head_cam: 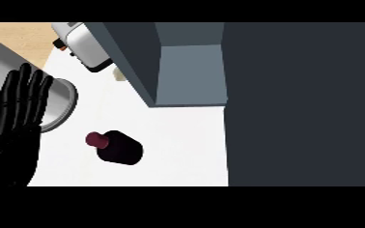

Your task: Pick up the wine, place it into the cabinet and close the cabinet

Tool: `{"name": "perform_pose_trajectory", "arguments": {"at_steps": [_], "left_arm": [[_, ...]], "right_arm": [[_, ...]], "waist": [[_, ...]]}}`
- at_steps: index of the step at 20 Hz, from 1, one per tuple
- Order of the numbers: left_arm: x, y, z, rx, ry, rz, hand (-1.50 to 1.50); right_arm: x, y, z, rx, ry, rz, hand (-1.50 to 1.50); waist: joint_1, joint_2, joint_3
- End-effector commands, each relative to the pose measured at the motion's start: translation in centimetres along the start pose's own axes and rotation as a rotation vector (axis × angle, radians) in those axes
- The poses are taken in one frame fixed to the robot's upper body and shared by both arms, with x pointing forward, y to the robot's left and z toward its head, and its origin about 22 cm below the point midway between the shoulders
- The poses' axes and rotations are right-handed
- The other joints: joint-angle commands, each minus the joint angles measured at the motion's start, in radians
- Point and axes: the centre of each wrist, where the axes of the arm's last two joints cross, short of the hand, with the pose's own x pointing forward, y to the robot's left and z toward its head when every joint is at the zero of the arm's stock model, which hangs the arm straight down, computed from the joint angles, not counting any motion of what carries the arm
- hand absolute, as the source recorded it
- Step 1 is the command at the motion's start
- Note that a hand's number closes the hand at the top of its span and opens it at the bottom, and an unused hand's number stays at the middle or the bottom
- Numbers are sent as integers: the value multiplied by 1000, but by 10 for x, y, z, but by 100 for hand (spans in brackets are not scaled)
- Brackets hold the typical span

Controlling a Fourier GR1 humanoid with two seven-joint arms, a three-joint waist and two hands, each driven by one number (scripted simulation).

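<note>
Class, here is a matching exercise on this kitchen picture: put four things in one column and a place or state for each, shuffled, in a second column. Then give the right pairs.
Things
1. wine bottle
2. left hand
3. cabinet
4. silver appliance

Places or states
A. open, its inside showing
B. in the view's top left corner
C. at the left edge, fingers straight, holding nothing
D. on the white counter, dark with a maroon cap

Pairs: 1-D, 2-C, 3-A, 4-B
</note>
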Motion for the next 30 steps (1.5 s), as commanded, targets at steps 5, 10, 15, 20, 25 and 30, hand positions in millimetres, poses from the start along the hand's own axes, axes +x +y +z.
{"name": "perform_pose_trajectory", "arguments": {"at_steps": [5, 10, 15, 20, 25, 30], "left_arm": [[9, -46, 30, -282, -80, 137, -150], [12, -81, 58, -328, 139, 470, -150], [55, -83, 76, -352, 130, 472, -150], [90, -92, 80, -348, 123, 481, -150], [94, -100, 78, -325, 145, 480, -150], [107, -100, 76, -298, 129, 490, -150]], "right_arm": [[7, -16, 28, 43, 39, -48, -150], [23, -4, 36, 266, 157, -156, -150], [58, -12, 54, 277, 178, -155, -150], [75, -4, 38, 280, 179, -155, -150], [84, -3, 32, 266, 168, -166, -150], [82, -8, 17, 294, 172, -146, -150]], "waist": [[-7, -9, -48], [0, -10, -49], [0, -8, -48], [7, -6, -48], [4, -5, -48], [4, -4, -48]]}}
